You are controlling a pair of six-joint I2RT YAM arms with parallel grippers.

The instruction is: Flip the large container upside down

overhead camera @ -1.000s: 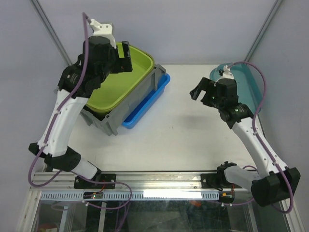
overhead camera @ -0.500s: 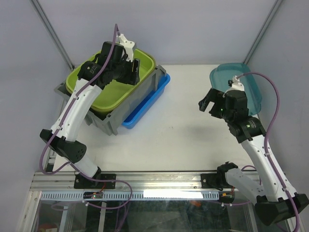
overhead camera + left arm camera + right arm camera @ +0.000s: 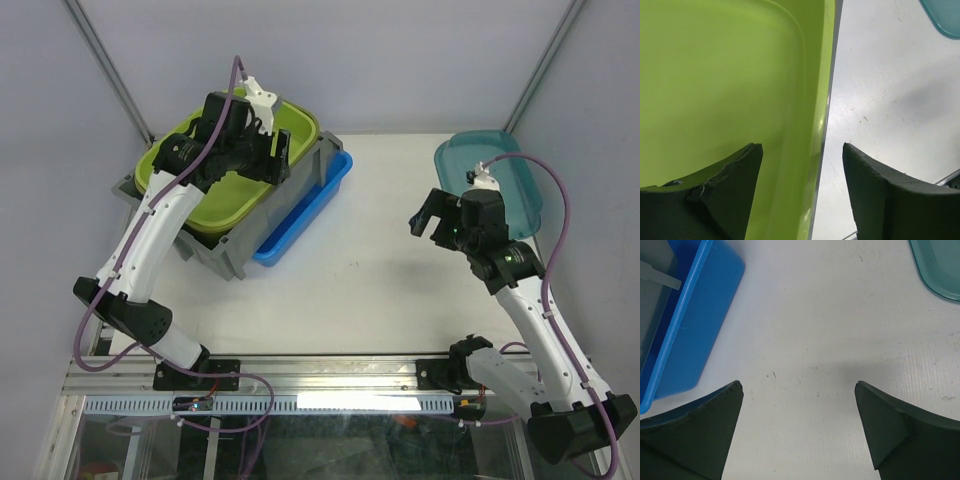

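Observation:
The large grey crate (image 3: 215,252) stands upright at the table's left, with a lime-green tub (image 3: 230,185) nested inside it. My left gripper (image 3: 266,156) is open over the green tub's right rim. In the left wrist view the left gripper (image 3: 801,147) straddles that rim, with one finger over the green tub (image 3: 715,75) and the other over the bare table. It grips nothing. My right gripper (image 3: 425,212) is open and empty above the table's middle right. In the right wrist view the right gripper (image 3: 797,385) has only table between its fingers.
A blue tub (image 3: 300,215) lies against the crate's right side and also shows in the right wrist view (image 3: 695,325). A teal tray (image 3: 500,170) sits at the back right. White table (image 3: 360,250) lies between the two arms.
My left arm has lowered its gripper clearly near the green tub's right rim. My right gripper has shifted slightly right and nearer.

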